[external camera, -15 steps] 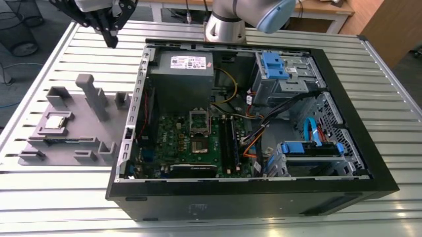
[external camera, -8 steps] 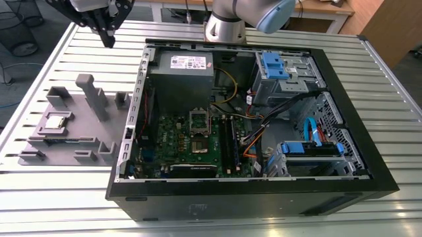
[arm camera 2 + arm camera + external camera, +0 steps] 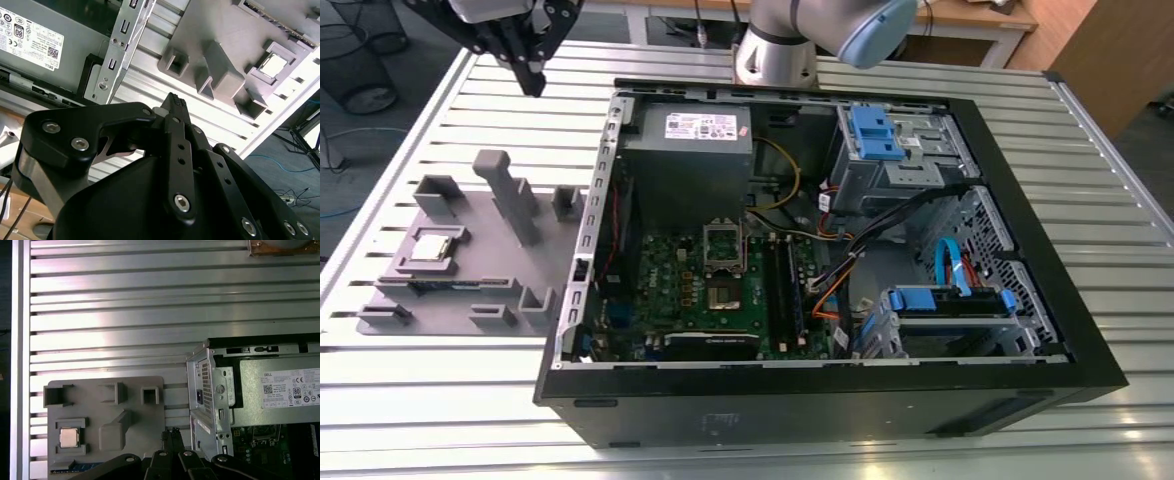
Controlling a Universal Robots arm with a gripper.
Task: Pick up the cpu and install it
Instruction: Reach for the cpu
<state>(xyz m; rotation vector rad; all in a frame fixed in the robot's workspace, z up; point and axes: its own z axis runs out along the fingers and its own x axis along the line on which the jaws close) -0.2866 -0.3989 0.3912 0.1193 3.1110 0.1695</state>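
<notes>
On grey fixture (image 3: 137,415): cpu (image 3: 69,437) | well apart from tool (image 3: 170,432) | tool clenched, holding nothing

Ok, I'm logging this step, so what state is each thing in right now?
cpu: lying flat in a fixture pocket, not gripped.
gripper: shut, empty, apart from the cpu.
fixture: resting on the table, beside the case.
case: on its side, open, board exposed.
</notes>
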